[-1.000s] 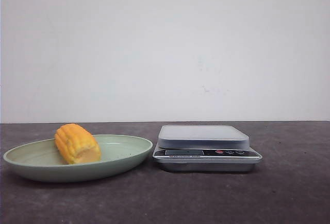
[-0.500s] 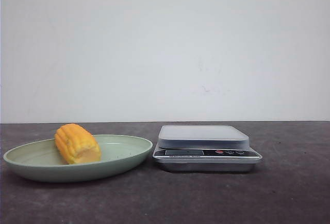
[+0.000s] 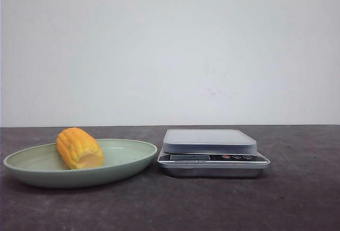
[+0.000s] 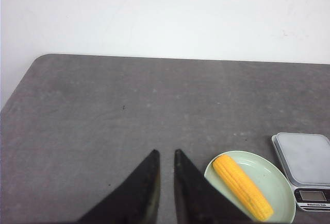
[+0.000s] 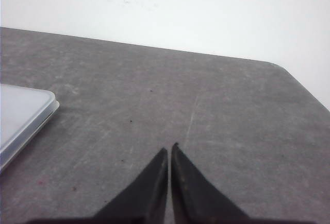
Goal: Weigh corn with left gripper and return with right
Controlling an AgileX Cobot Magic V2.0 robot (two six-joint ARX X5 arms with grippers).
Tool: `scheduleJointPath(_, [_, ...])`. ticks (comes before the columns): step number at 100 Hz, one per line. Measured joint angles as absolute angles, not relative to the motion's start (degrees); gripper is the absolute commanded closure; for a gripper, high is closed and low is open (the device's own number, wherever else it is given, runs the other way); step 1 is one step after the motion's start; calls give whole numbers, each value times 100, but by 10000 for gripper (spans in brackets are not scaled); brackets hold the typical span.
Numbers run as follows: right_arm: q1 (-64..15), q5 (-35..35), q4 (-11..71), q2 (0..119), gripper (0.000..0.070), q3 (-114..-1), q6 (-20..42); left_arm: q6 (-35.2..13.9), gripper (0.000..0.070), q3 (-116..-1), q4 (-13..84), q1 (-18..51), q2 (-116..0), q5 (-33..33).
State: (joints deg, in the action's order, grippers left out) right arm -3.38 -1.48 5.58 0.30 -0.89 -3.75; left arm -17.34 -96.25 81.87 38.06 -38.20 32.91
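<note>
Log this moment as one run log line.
corn: in green plate | scale: bare | left end effector: nearly shut, holding nothing | right end effector: shut, holding nothing

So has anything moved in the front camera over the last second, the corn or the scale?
Nothing visibly changed. The corn lies in the green plate as before, the scale sits beside it with its platform bare, and no arm has entered the front view.

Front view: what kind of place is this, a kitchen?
More likely a plain test bench than a kitchen: a bare dark tabletop against a blank white wall, holding only a corn on a green plate beside a small digital scale.
</note>
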Motion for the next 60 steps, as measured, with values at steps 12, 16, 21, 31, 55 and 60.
scheduleJointPath(12, [-338, -148, 558, 30, 694, -89, -375, -1765, 684, -9603, 8167, 3673, -3820, 3503])
scheduleJointPath(16, [-338, -150, 558, 30, 694, -89, -375, -1761, 684, -9500, 8040, 3616, -3800, 3601])
scheduleJointPath(21, [-338, -148, 556, 30, 694, -89, -375, -1726, 684, -9279, 7509, 3544, -3745, 3616])
scheduleJointPath(31, [-338, -148, 556, 30, 694, -89, -375, -1391, 684, -8661, 6047, 3409, -3671, 3579])
scheduleJointPath(55, [-338, -148, 556, 30, 694, -89, -375, 119, 684, -6252, 3127, 2655, -3256, 1826])
scheduleJointPath(60, [-338, -148, 558, 30, 694, -89, -377, 261, 683, -5671, 2812, 2456, -3092, 1352])
